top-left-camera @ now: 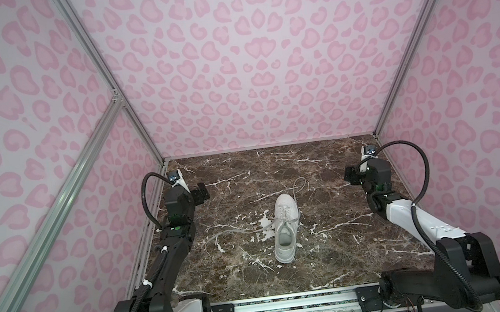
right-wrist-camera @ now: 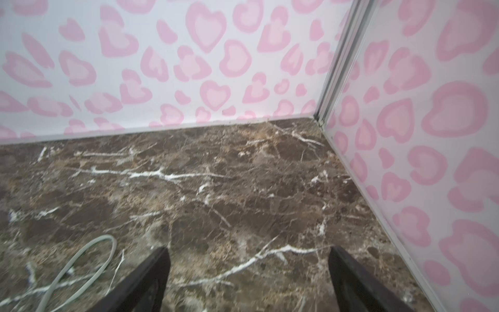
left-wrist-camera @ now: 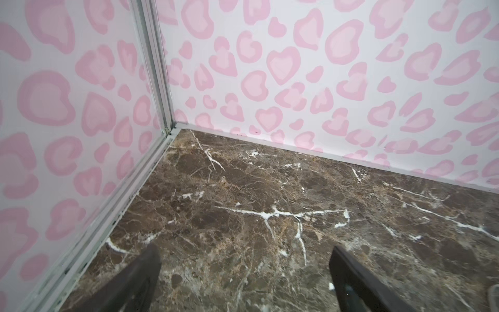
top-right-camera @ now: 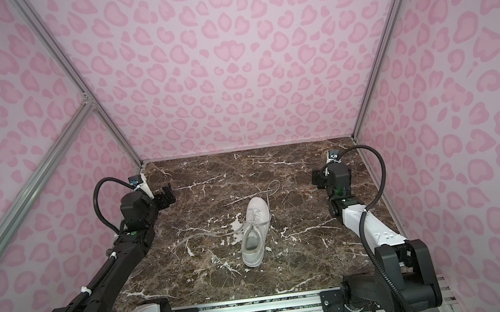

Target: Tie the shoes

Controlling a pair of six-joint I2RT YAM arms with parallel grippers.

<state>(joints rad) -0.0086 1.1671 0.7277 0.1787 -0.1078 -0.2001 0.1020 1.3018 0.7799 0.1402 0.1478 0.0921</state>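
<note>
The left gripper (top-left-camera: 202, 193) hangs over the marble tabletop (top-left-camera: 333, 249) with its two dark fingers (left-wrist-camera: 140, 278) spread wide. In the left wrist view only bare stone shows in the gap between them, and they hold nothing. The right gripper (top-left-camera: 350, 177) is in the same state: its fingers (right-wrist-camera: 356, 278) stand far apart with only veined marble in between.

The white low-top sneaker (top-left-camera: 286, 228) sits upright on its sole between the two grippers in both top views. It is well apart from either set of fingers and lies back from the fingertips toward the arms' bases. Its toe points toward the back wall (top-left-camera: 264, 65) that the fingers face.

The laces (top-left-camera: 234, 230) are untied. One long flat end trails across the stone toward the left arm's side, short of the left fingers. The other end curls into a loop (right-wrist-camera: 89, 259) past the toe. That loop lies outside the right gripper's gap, on the sneaker's side of the fingers, near one of them but not touching it.

Both sets of fingertips point at far corners, where pink heart-spotted walls (left-wrist-camera: 270, 67) meet the tabletop.
</note>
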